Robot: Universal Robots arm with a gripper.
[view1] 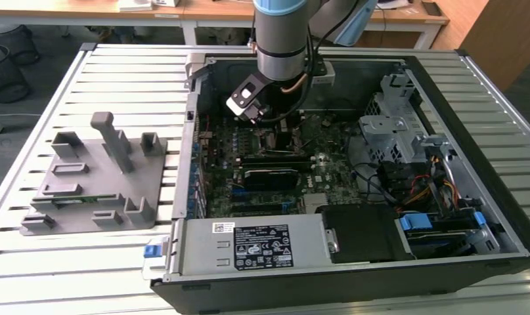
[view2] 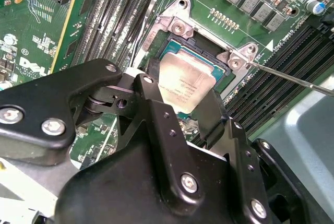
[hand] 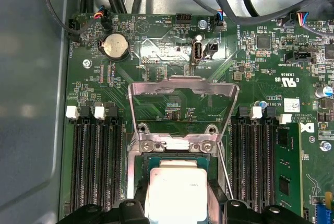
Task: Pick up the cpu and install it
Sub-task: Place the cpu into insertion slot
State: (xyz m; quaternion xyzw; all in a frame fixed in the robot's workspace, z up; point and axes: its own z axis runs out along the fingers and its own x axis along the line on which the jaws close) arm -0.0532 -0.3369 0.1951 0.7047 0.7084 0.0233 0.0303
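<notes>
While your gripper (view2: pixel 185 99) pinches the cpu (view2: pixel 190 80) by opposite edges over the open socket (hand: pixel 175 145), judge it light, rigid and fragile underneath.

Count recorded: one gripper (view2: pixel 185 104) with two fingers (view2: pixel 150 96); one cpu (view2: pixel 182 80) clamped between the fingers; one coin battery (hand: pixel 116 45) beyond them; one computer case (view1: pixel 335 289).
</notes>
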